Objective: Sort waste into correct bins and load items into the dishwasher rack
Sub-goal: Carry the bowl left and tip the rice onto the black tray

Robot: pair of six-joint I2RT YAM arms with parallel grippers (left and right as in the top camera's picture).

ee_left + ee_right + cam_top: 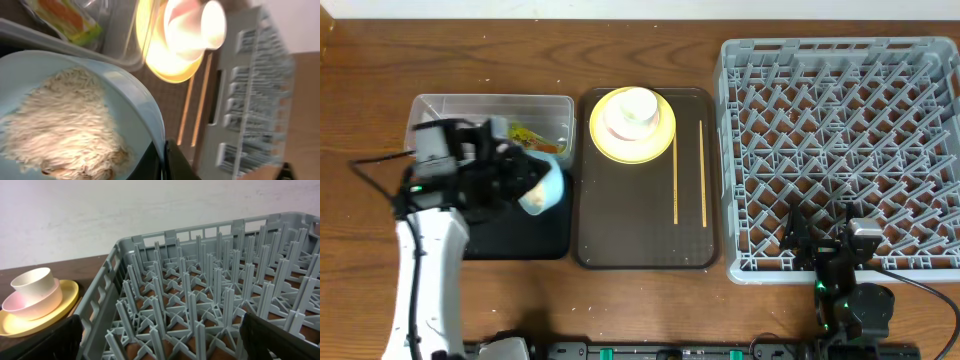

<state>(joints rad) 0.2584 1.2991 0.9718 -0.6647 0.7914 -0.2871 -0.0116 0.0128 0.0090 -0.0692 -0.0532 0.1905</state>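
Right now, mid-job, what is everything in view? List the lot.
clear tub: one, clear, far left
snack wrapper: one, green-orange, inside tub
black tray: one, black, in front of tub
light-blue bowl: one, held tilted over black tray
food scraps: heap, whitish, in light-blue bowl
brown serving tray: one, centre
yellow plate: one, on brown tray
pink bowl: one, on plate
white cup: one, in pink bowl
chopsticks: two, wooden, parallel on brown tray
dishwasher rack: one, grey, right
left gripper: shut on bowl rim
right gripper: open, at rack's near edge
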